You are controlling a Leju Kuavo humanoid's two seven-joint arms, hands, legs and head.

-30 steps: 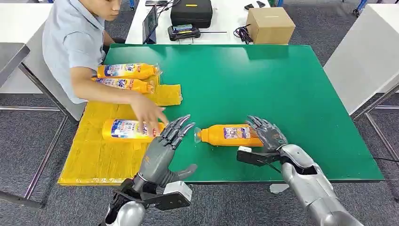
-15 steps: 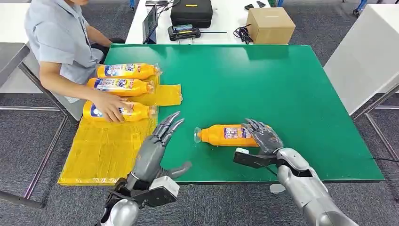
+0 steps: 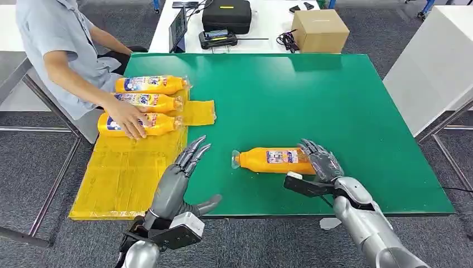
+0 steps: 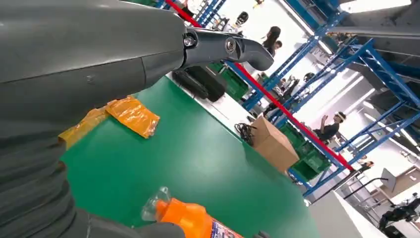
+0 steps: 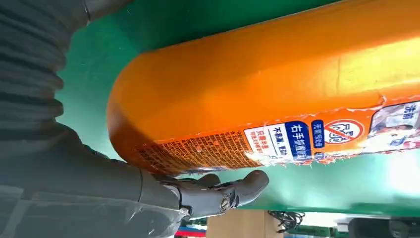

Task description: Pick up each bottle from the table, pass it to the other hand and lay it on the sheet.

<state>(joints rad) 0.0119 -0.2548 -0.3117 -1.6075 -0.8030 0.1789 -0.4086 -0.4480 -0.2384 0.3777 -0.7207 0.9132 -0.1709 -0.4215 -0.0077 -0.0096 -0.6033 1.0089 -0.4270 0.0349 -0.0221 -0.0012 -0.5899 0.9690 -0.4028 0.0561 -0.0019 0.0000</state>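
Note:
An orange bottle (image 3: pixel 270 160) lies on its side on the green table (image 3: pixel 312 95), its clear cap pointing toward the yellow sheet (image 3: pixel 122 176). My right hand (image 3: pixel 319 162) lays its fingers over the bottle's base end, and the thumb (image 3: pixel 297 183) stands off the near side. Up close, the bottle (image 5: pixel 277 94) sits between a dark finger (image 5: pixel 223 194) and the palm. My left hand (image 3: pixel 179 177) hovers open with spread fingers at the sheet's right edge, left of the cap (image 4: pixel 153 208). Three more bottles (image 3: pixel 149 84) lie on the sheet's far end.
A seated person at the left rests a hand (image 3: pixel 127 118) on the nearest of the three bottles (image 3: pixel 159 124). On the white table behind are a cardboard box (image 3: pixel 321 29), a black case (image 3: pixel 226 13) and a tablet (image 3: pixel 178 28). Another white table (image 3: pixel 435 61) stands to the right.
The person slid the third bottle up the sheet beside the other two. My left hand moved a little to the left. My right hand shifted slightly at the bottle's base.

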